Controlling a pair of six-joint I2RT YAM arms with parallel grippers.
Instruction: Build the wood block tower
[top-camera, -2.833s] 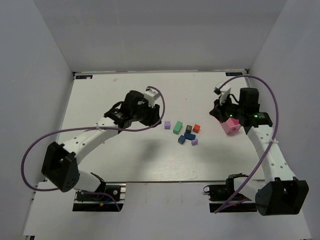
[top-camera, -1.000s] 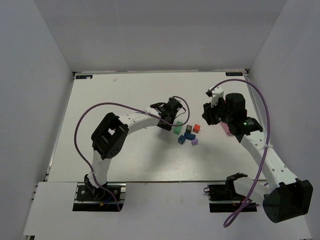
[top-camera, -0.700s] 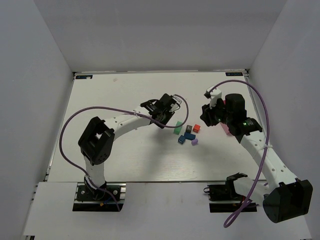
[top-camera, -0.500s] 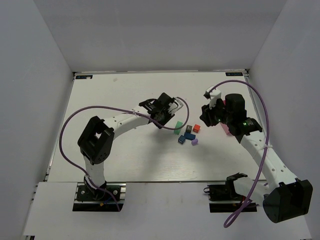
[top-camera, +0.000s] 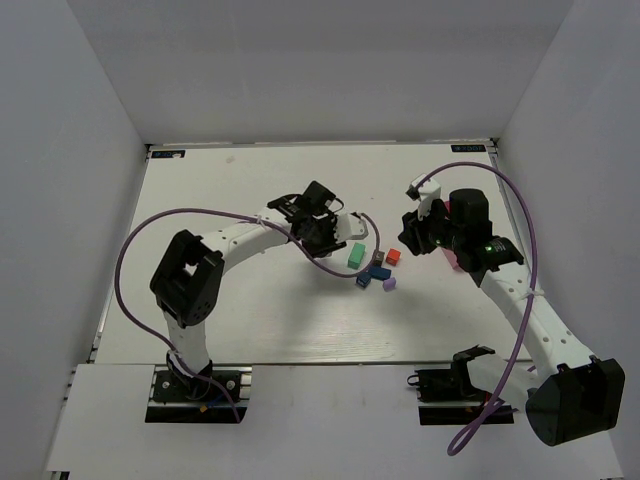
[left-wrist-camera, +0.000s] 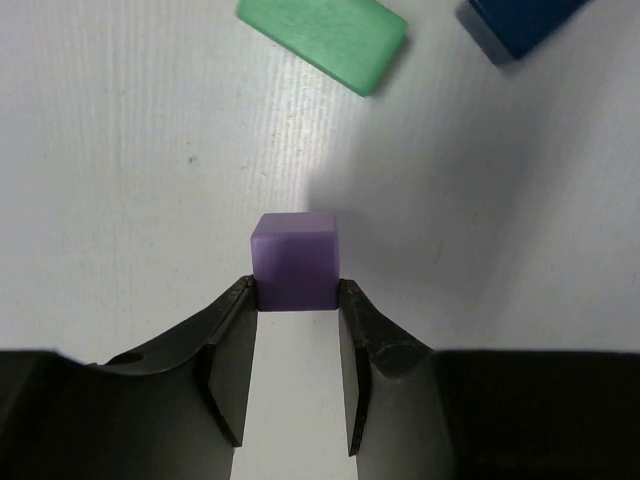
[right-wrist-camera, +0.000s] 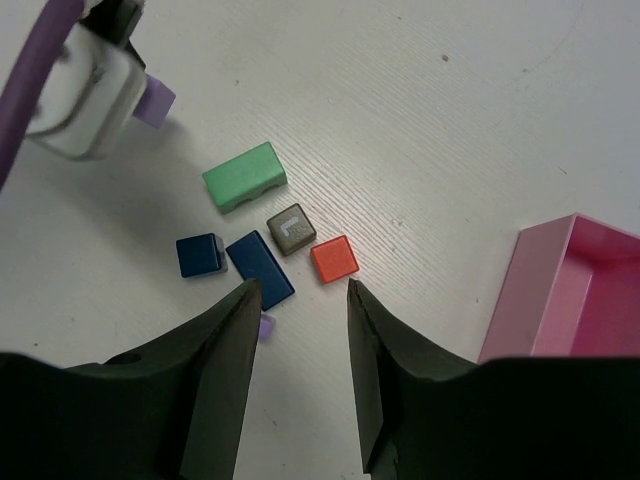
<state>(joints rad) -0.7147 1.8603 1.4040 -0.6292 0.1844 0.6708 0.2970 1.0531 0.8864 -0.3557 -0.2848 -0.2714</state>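
Note:
My left gripper (left-wrist-camera: 296, 288) is shut on a small purple cube (left-wrist-camera: 295, 262), pinched between both fingertips close to the white table; I cannot tell if it is lifted. In the top view the left gripper (top-camera: 333, 240) sits just left of the block cluster. The loose blocks lie flat, unstacked: a green bar (right-wrist-camera: 245, 176), a dark cube (right-wrist-camera: 291, 228), a red cube (right-wrist-camera: 334, 259), a blue bar (right-wrist-camera: 260, 268), a blue cube (right-wrist-camera: 199, 254) and a second small purple cube (right-wrist-camera: 265, 326). My right gripper (right-wrist-camera: 301, 288) is open and empty, hovering above the cluster's right side (top-camera: 412, 235).
A pink rectangular tray (right-wrist-camera: 570, 290) stands right of the blocks, partly hidden under my right arm in the top view (top-camera: 455, 260). The left arm's purple cable loops over the table's left half. Grey walls enclose the table.
The left arm reached down to the purple cube and closed on it, and its wrist turned. The right arm moved slightly left.

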